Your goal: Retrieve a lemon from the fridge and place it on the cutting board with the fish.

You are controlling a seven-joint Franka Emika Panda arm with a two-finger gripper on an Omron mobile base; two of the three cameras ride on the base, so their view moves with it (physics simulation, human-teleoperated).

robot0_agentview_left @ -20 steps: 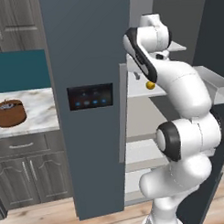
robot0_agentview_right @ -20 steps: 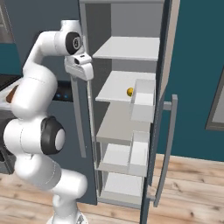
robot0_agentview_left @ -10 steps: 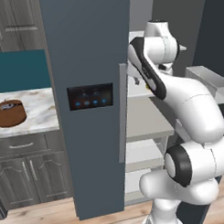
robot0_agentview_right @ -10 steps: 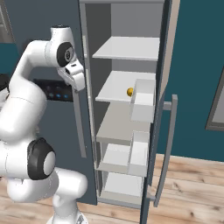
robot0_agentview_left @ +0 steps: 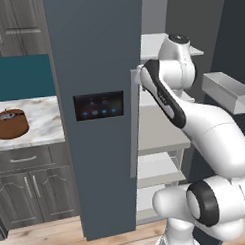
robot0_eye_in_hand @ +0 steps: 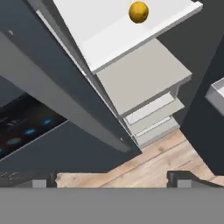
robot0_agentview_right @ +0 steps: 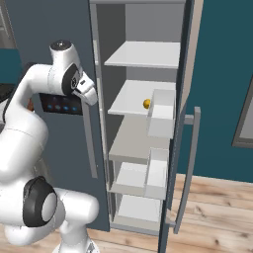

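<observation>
Left base view: fridge (robot0_agentview_left: 94, 55) left door closed, black touch panel (robot0_agentview_left: 99, 106) lit blue. Arm raised at door edge beside long grey handle (robot0_agentview_left: 132, 124). Cutting board (robot0_agentview_left: 10, 123) on marble counter (robot0_agentview_left: 41, 115) at far left, well apart from fridge.

Right base view: right fridge door (robot0_agentview_right: 184, 123) swung open. Lemon (robot0_agentview_right: 147, 104) sits on second shelf (robot0_agentview_right: 133, 99) from top, just beside white door bin (robot0_agentview_right: 162, 113). Tool (robot0_agentview_right: 89, 93) near shelf front, apart from lemon.

Hand view: lemon (robot0_eye_in_hand: 138, 12) on white shelf, at top. Fingertips (robot0_eye_in_hand: 180, 176) spread wide, holding nothing.
</observation>
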